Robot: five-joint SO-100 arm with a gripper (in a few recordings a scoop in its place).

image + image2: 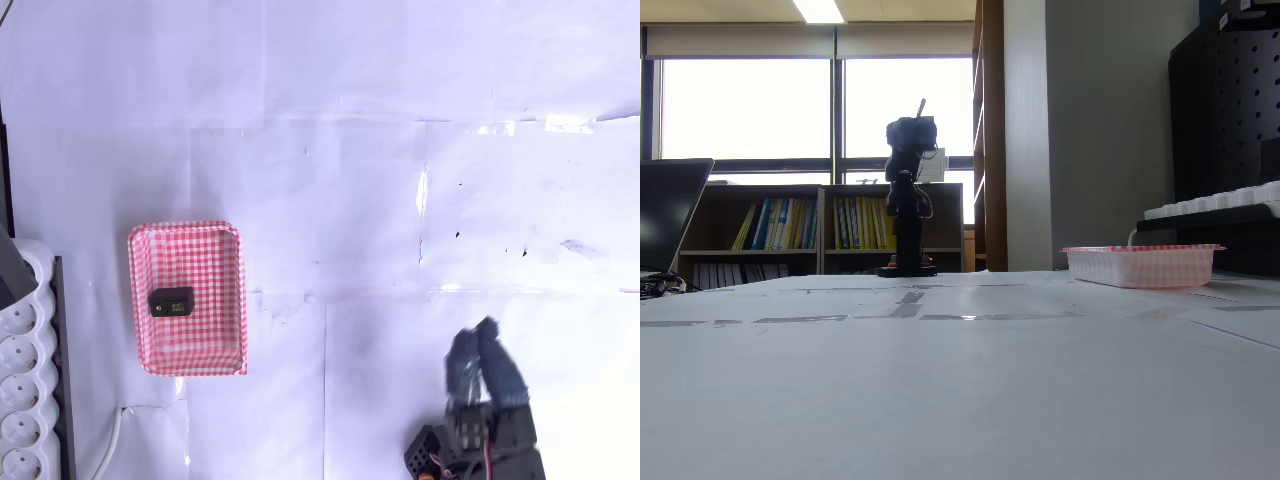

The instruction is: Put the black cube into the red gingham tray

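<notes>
Gripper (478, 345) sits low at about five o'clock in the overhead view, its two blue-grey fingers pointing up toward twelve and blurred; they look close together with nothing between them, but whether they are fully closed I cannot tell. It is well apart from the red gingham tray (232, 300), which lies at about nine o'clock on the white table (380, 200), just beside the white power strip (25, 400) at the left edge.

Black cube (171, 301) rests on the tray's floor, a little toward the left wall and clear of the rim. That placement reads as the task's goal already met, and the arm's stance away from the tray fits a withdrawn pose, judging from how things lie. The block looks slightly longer across than tall, so its long axis runs three-to-nine, with a small pale mark on the upward face, right of centre. In the fixed view the tray (1140, 265) stands at three o'clock.
</notes>
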